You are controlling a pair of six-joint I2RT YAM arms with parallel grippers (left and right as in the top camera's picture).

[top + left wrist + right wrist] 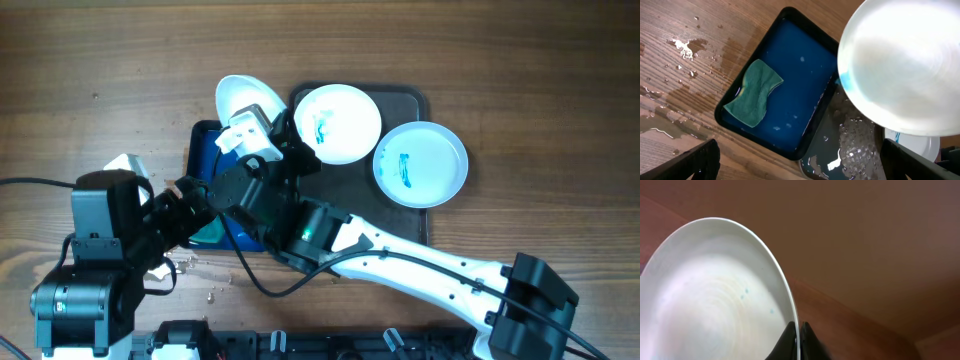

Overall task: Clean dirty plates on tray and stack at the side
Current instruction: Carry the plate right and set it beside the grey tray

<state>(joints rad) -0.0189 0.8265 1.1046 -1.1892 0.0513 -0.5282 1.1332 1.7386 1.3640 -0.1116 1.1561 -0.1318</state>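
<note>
R claw [799, 331] was pressed together on the rim of 1 white plate [245, 98], holding it tilted in the air over the far end of the blue tub [795, 65]. In the R wrist view the plate's inside looked mostly white w/ a few tiny blue specks. L claw [807, 162] was spread wide, nothing btwn its fingers, hanging above the tub's L edge.

The tub held blue water and 1 green sponge [754, 92] lying flat near its L side, apart from both claws. The dark tray [405, 95] sat just beside the tub on the R, touching or nearly so; couldn't tell which. 2 more white plates were on it, each w/ blue smears: 1 [338, 122] at the tray's far L corner, the other [420, 163] overhanging its R edge. The tray's floor was wet w/ droplets. Water was splashed on the wooden desk [500, 60] L of the tub.
</note>
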